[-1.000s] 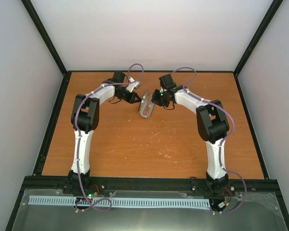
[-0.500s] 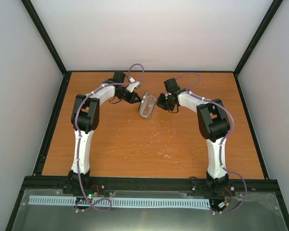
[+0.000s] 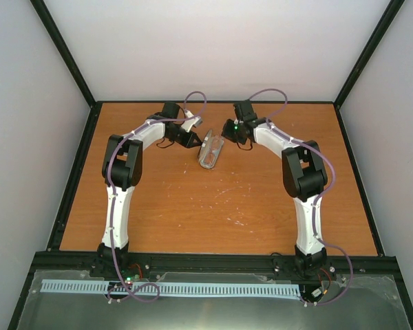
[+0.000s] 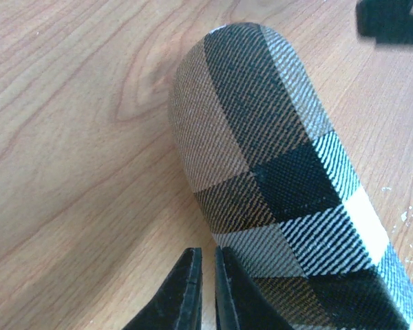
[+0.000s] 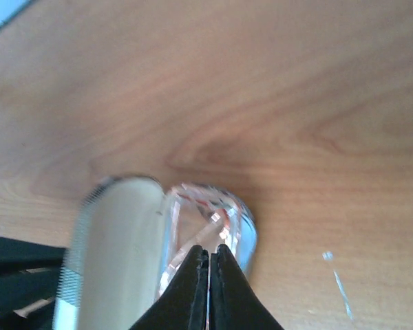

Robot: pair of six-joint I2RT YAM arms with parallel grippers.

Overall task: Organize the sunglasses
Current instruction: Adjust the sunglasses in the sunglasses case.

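Against the frame a second ago: my right gripper (image 5: 208, 251) has pulled back from the plaid glasses case (image 3: 210, 151). In the top view it now sits just to the upper right of the case, no longer over its top end. My left arm and the case have not moved; the case still lies slanted on the wooden table (image 3: 193, 206), slightly above centre and between my two grippers.

Right gripper: fingers pressed fully together, nothing in them.

Left gripper (image 4: 205, 256): fingers nearly together, only a thin slit showing. The tips are at the bottom of the left wrist view, right against the case's brown, black and white fabric. I cannot tell whether they pinch anything.

Container: the case is open. In the right wrist view, one half shows its pale inner face at lower left.

Contents: the sunglasses (image 5: 210, 216) lie in the case just right of that half, blurred, clear lenses with orange-red glints, directly beyond my closed right fingertips.
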